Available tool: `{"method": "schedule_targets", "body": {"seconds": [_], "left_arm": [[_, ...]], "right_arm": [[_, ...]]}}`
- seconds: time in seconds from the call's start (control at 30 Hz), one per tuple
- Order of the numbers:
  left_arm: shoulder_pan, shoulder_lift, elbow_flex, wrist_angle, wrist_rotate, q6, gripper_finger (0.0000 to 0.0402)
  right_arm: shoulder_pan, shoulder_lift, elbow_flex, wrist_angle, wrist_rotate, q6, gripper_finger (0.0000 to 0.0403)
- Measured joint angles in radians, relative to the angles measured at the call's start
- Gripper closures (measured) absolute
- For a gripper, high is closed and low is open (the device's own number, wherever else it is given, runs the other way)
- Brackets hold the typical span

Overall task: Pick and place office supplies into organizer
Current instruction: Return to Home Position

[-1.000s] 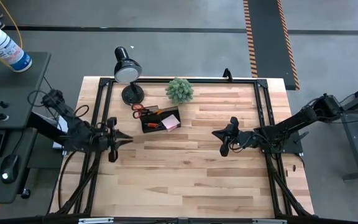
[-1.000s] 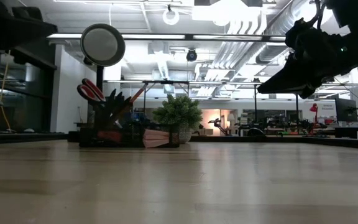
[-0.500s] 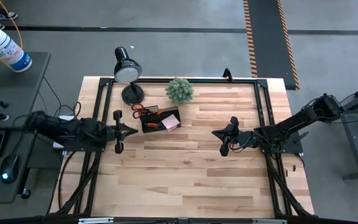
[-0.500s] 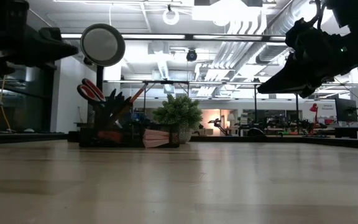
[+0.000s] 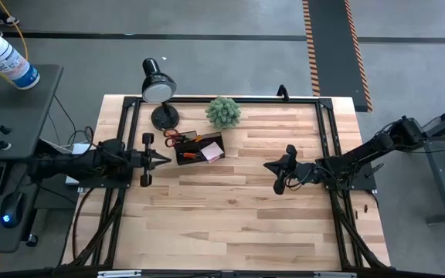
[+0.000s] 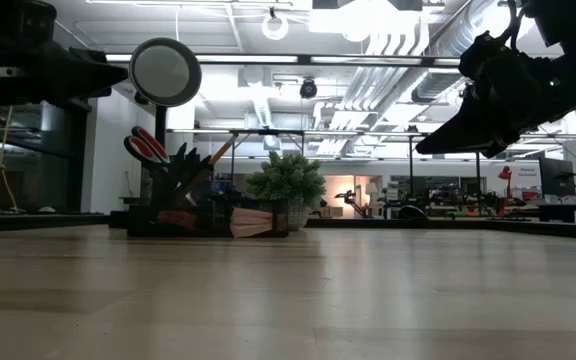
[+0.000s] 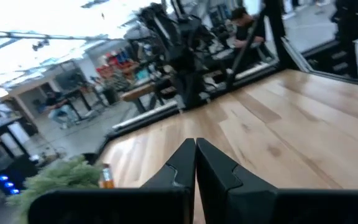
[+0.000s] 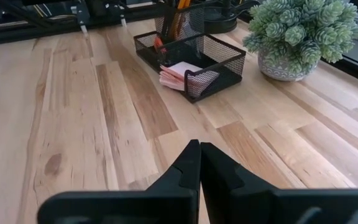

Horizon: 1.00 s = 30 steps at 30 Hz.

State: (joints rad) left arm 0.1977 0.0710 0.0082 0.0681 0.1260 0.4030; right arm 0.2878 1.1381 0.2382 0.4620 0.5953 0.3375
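Note:
The black mesh organizer (image 5: 199,148) stands on the table at the far left, next to the plant. In it stand orange-handled scissors (image 6: 148,146) and pencils, and a pale pink notepad (image 8: 180,73) lies in one compartment. My left gripper (image 5: 166,160) hovers shut just left of the organizer, pointing level toward the table's right; nothing is between its fingers (image 7: 195,144). My right gripper (image 5: 267,164) hangs shut above the table's middle, pointing toward the organizer (image 8: 191,59), also with nothing in it.
A black desk lamp (image 5: 159,89) and a green potted plant (image 5: 223,112) stand at the far edge beside the organizer. Black frame rails (image 5: 329,139) run along the table's sides. Bare wood (image 5: 230,216) stretches across the middle and near part.
My left arm has swung round at the table's left edge. Its gripper has gone a little toward the far edge and the organizer, and now points level toward the table's right. In the low view it has come a little further into the picture at the top left.

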Motion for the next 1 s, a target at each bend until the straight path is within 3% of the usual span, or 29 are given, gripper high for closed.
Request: {"method": "schedule_targets", "body": {"seconds": [0.13,0.47,0.73,1.0], "left_arm": [[-0.001,-0.069,0.0,0.0,-0.045,-0.008,0.0399],[-0.001,-0.065,0.002,-0.02,-0.213,-0.072,0.0399],[-0.001,-0.064,0.002,-0.043,-0.178,-0.063,0.0399],[-0.001,-0.062,0.002,-0.05,-0.148,-0.06,0.0399]], "right_arm": [[0.0,0.0,0.0,-0.001,0.0,0.001,0.0403],[0.0,0.0,-0.016,0.026,-0.03,-0.046,0.0403],[-0.002,0.0,-0.216,0.423,-0.054,-0.111,0.0403],[-0.063,-0.052,-0.23,0.449,-0.099,-0.208,0.0403]]}}
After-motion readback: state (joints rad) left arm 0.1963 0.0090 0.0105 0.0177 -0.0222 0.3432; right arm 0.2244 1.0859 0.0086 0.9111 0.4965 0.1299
